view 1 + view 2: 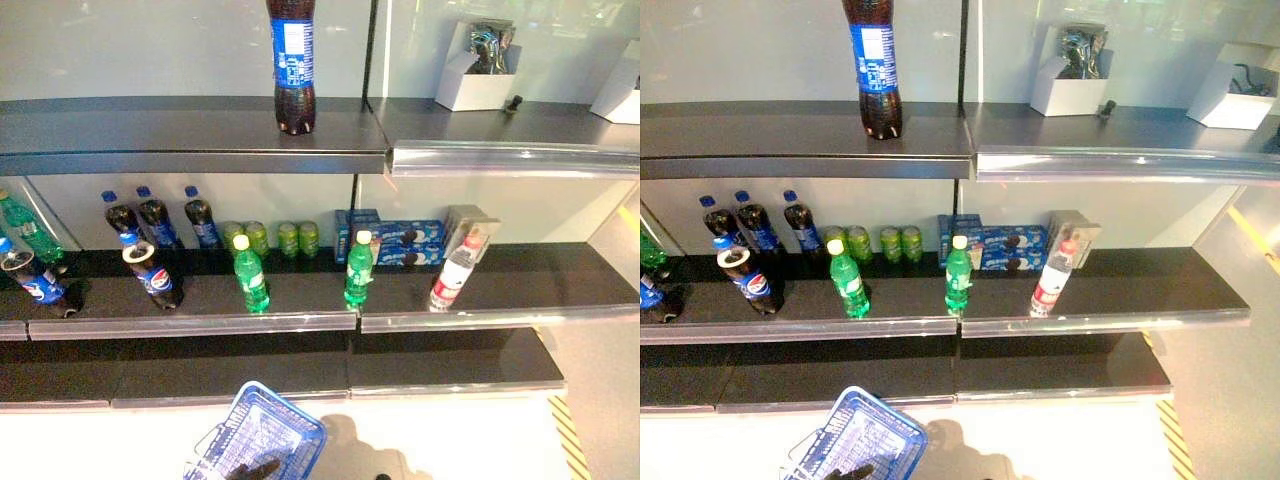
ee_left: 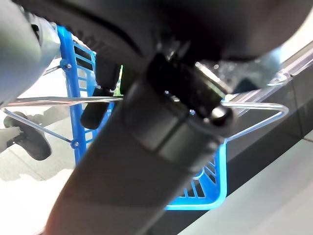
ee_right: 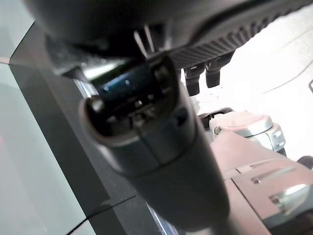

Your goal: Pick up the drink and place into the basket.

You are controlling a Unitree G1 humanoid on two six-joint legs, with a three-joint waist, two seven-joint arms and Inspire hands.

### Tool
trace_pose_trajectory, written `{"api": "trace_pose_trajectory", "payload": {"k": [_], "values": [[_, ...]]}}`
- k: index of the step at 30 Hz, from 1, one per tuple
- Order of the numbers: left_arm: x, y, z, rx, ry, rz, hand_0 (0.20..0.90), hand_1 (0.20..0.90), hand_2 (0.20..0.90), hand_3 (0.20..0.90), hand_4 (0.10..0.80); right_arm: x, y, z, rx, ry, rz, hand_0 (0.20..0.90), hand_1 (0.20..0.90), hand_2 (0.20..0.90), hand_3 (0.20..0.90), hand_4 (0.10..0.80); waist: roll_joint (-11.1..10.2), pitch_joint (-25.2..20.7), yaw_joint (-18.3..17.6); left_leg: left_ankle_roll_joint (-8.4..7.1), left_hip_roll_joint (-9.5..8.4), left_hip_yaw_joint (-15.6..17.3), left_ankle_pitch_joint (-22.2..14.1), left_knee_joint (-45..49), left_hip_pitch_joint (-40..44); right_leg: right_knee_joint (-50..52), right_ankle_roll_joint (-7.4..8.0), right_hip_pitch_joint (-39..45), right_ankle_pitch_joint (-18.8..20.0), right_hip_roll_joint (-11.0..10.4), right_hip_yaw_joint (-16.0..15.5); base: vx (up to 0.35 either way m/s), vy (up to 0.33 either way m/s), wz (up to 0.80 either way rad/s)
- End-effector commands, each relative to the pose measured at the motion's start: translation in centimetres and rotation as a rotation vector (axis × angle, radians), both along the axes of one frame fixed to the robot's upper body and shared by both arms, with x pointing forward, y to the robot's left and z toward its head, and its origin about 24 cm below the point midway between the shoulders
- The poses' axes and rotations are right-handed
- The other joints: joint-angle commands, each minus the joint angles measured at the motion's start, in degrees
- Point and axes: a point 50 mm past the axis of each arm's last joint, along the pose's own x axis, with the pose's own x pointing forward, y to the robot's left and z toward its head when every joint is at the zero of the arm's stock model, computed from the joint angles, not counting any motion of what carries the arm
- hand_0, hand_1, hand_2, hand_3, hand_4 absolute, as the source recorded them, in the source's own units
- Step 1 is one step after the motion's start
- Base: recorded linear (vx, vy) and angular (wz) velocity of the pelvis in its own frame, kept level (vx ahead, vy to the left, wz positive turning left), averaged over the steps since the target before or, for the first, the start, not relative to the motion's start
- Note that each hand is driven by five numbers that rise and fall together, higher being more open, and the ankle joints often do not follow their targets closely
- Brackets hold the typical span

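Drinks stand on the shelves: a tall cola bottle (image 1: 292, 65) on the top shelf, three green bottles (image 1: 250, 275) (image 1: 358, 270), a clear bottle with a red label (image 1: 455, 272) and several cola bottles (image 1: 152, 275) on the middle shelf. Low in front hangs the blue basket (image 1: 258, 435), with nothing visible inside. My left hand (image 2: 161, 122) is shut on its wire handle (image 2: 254, 105); the hand (image 1: 255, 468) shows dark at the basket's near rim. My right hand (image 3: 156, 147) appears only in its wrist view, fingers (image 3: 195, 81) relaxed and holding nothing, away from the drinks.
Green cans (image 1: 265, 238) and blue biscuit boxes (image 1: 400, 243) line the back of the middle shelf. White boxes (image 1: 475, 80) sit on the top shelf at right. A dark bottom shelf (image 1: 300, 375) runs under the middle shelf, just behind the basket. Yellow-black floor tape (image 1: 570, 440) lies at right.
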Motion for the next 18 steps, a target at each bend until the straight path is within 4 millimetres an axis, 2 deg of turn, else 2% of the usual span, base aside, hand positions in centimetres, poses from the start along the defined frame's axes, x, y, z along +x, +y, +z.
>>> {"api": "trace_pose_trajectory", "payload": {"k": [1, 9, 18], "values": [[0.30, 2.59, 0.69, 0.109, -0.022, -0.054, 0.300, 0.300, 0.300, 0.200, 0.100, 2.35, 3.00, -0.57, 0.050, -0.019, 0.112, 0.900, 0.900, 0.900, 0.900, 0.800, 0.13, 2.94, 0.04, 0.01, 0.34, 2.42, -0.10, 0.95, -2.34, 2.27, 2.27, 2.46, -5.47, -1.17, -0.22, 0.000, 0.000, 0.00], [1.01, 2.63, 0.87, 0.104, -0.062, -0.054, 0.300, 0.300, 0.300, 0.200, 0.100, 2.23, 2.99, -0.57, 0.055, -0.013, 0.121, 0.900, 0.900, 0.900, 0.900, 0.800, 0.31, 2.84, 0.40, -0.10, 0.53, 2.18, 0.28, 0.72, -2.75, 1.86, 1.90, 2.76, -5.69, -0.67, -0.35, 0.000, 0.000, 0.00], [1.28, 2.53, 0.92, 0.107, -0.075, -0.044, 0.300, 0.300, 0.300, 0.200, 0.100, 2.64, 3.02, -0.49, 0.014, -0.024, 0.184, 0.900, 0.900, 0.900, 0.900, 0.800, 0.39, 2.68, 0.61, -0.66, 0.81, 2.09, 0.92, 0.10, -3.06, 0.91, 2.18, 2.87, -5.06, -0.85, -0.80, -0.008, 0.000, 0.03]]}}
